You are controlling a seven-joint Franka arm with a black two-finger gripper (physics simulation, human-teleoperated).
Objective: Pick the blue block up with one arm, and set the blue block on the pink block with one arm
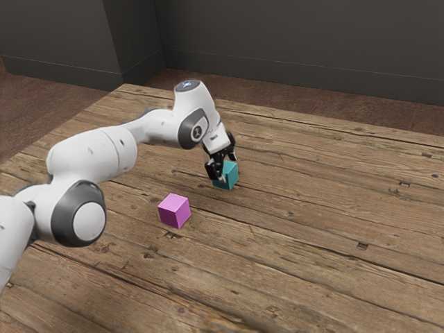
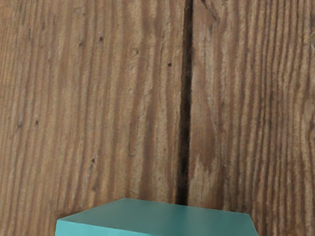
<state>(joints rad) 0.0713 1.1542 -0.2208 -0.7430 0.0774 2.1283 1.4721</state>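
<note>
The blue block (image 1: 227, 176), teal in colour, sits low at the wooden table (image 1: 312, 208), right under my hand. My gripper (image 1: 219, 169) reaches down over it and is shut on it, one dark finger on the side facing the exterior view's left and the other behind it. In the wrist view the block's top face (image 2: 157, 219) lies just below the hand, with bare planks beyond. The pink block (image 1: 174, 210) rests on the table nearer the camera, toward the exterior view's left of the blue block, about one block-width of gap apart.
The tabletop of rough planks stretches wide toward the exterior view's right and front. A dark seam between planks (image 2: 186, 98) runs away from the block. Dark walls stand behind the table's far edge.
</note>
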